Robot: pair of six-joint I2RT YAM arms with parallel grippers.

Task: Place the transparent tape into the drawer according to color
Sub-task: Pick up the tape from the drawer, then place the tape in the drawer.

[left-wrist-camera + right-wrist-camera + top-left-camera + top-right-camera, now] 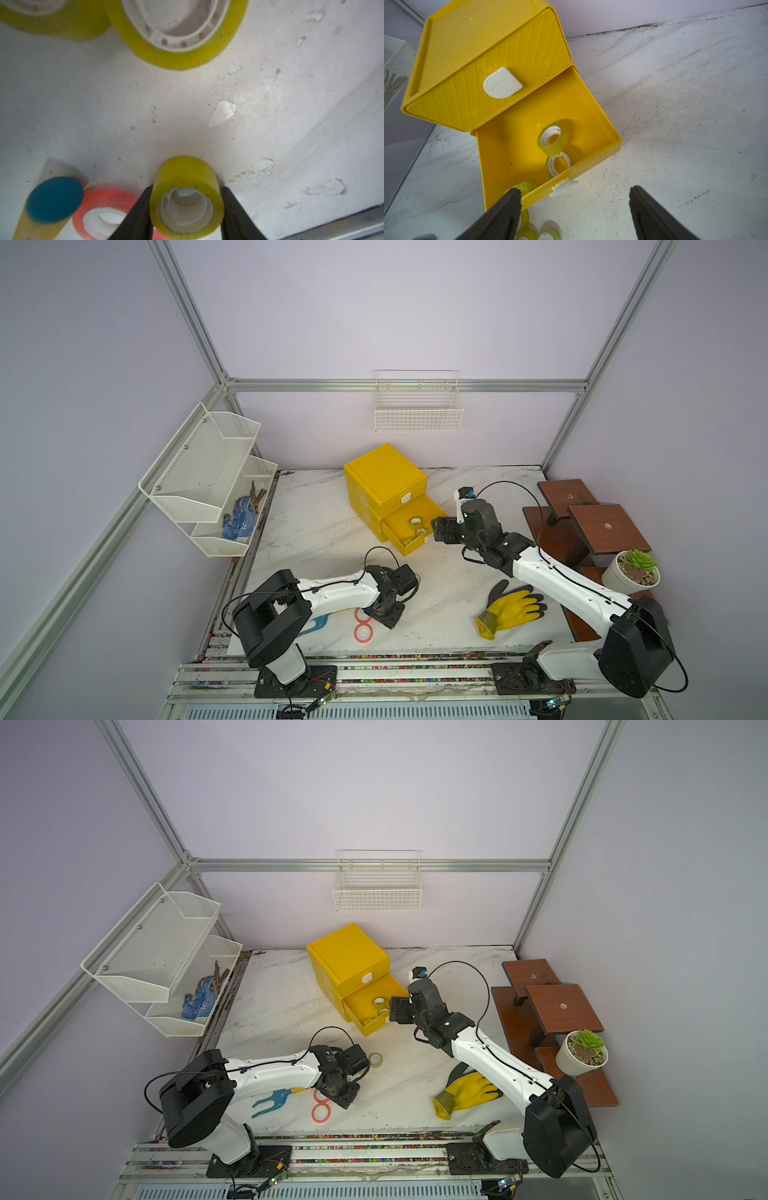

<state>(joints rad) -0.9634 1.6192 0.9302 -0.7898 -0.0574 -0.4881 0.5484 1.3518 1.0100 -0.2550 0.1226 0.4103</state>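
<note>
We note the cabinet [384, 477] far centre on the table [316, 531], one drawer [400, 529] pulled out, rolls [415, 523] inside. Glove [511, 610] near right; flat rings [363, 632] near left; potted plant [629, 572] on steps [602, 526], right.

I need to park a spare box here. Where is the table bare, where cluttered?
Bare: the marble between the yellow drawer unit and the wire rack, and the front stretch between the yellow glove and the left claw. Crowded: around that claw, with pink rings, a blue tool and yellow-green rolls.
</note>
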